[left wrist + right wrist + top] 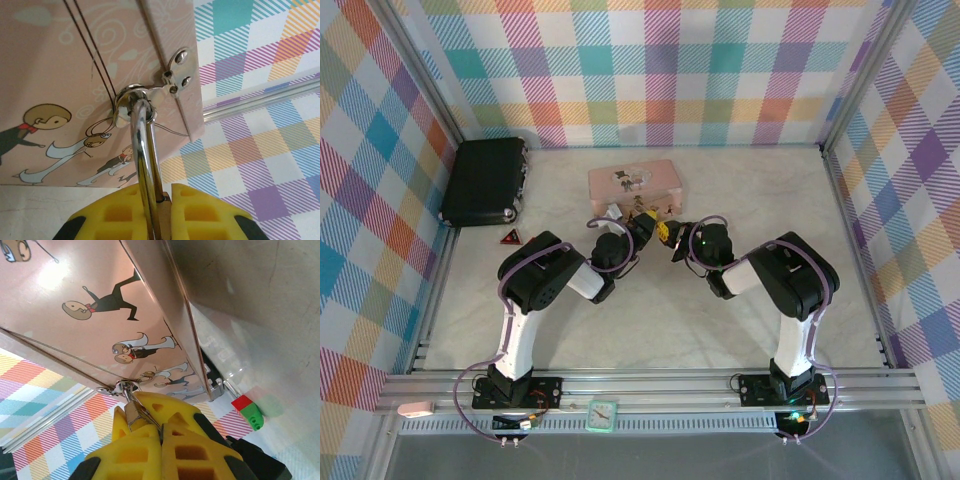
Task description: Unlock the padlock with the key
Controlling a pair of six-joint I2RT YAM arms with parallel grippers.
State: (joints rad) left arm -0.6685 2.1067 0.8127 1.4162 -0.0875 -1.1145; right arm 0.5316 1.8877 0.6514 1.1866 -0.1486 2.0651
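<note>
1. Plaid walls [650, 70] in many colours close in a pale table [650, 320], and both arms reach from its near edge toward the middle.
2. A pink tin [635, 182] with cartoon figures lies toward the back of the table. A black case [485, 180] sits well apart from it in the far left corner, and a small red triangular piece [510, 237] lies just in front of that case.
3. The two arms meet just in front of the tin, their yellow tips almost touching each other.
4. In the left wrist view, the padlock [142, 150] hangs at the tin's front. Its silvery shackle is hooked through a small metal ring [131, 92] on the tin, beside a riveted clasp plate [179, 67].
5. The left hand [152, 195] is closed on the padlock. Its yellow fingers [115, 210] pinch its brass body from both sides, just below the ring.
6. In the right wrist view, the right hand [150, 415] has its fingers pressed together, close under the same ring.
7. The padlock's brass body lies at the tips of the right hand, touching them. Whether the key sits between those fingers cannot be told.
8. A small red and green piece [247, 409] lies on the table, well to the left of the tin.
</note>
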